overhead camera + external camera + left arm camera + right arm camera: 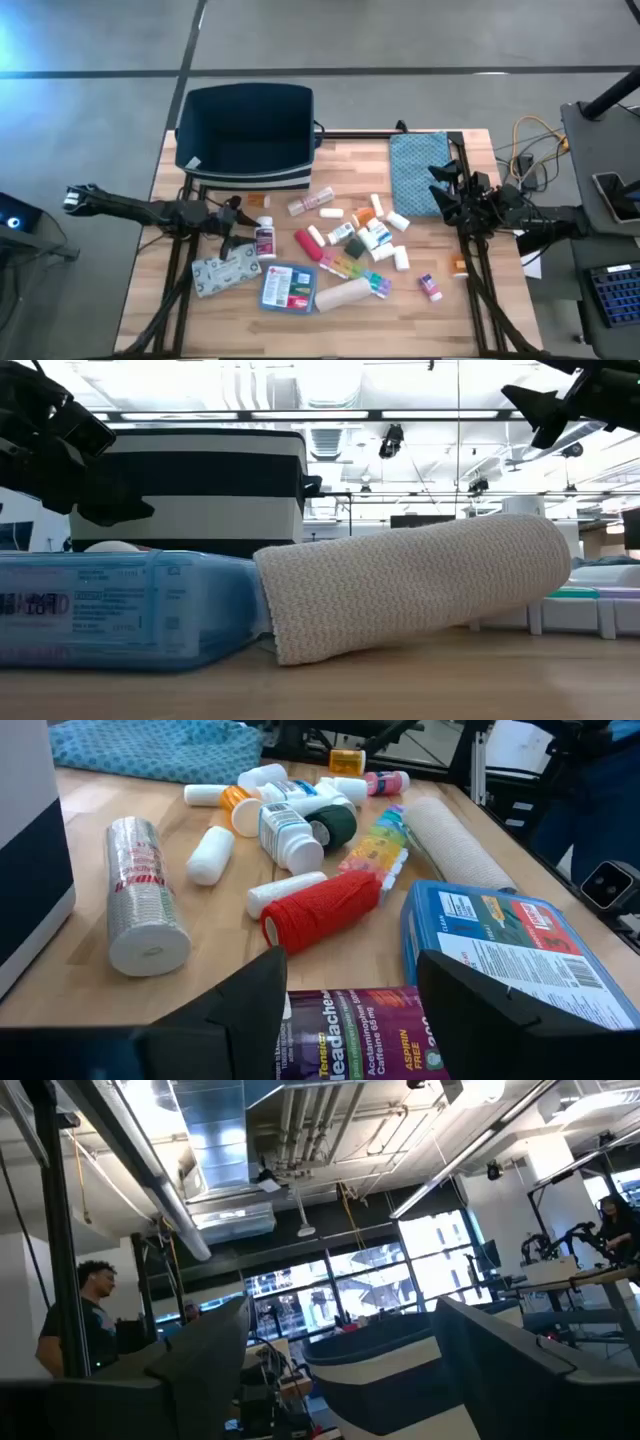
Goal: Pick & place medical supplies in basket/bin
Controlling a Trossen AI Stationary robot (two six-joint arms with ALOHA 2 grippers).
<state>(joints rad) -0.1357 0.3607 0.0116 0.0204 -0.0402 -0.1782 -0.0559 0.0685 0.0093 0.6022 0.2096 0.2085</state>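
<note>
Medical supplies lie scattered on the worktop point(200, 325), none held.
The left pincer point(243, 228) stands part open over a white pill bottle point(264, 240) with a purple label, gripping nothing. The right pincer point(440, 188), fingers apart and empty, is raised over the teal pouch point(415, 170). The navy bin point(248, 135) sits at the worktop's far edge.

You see a dark navy bin point(248, 125) with a white stripe near its base. The pouch point(417, 172) is teal, patterned. The tabletop point(470, 320) is light wood. The bandage roll point(343, 295) is beige, the flat box point(286, 287) blue-red, the pill organizer point(352, 272) rainbow.
</note>
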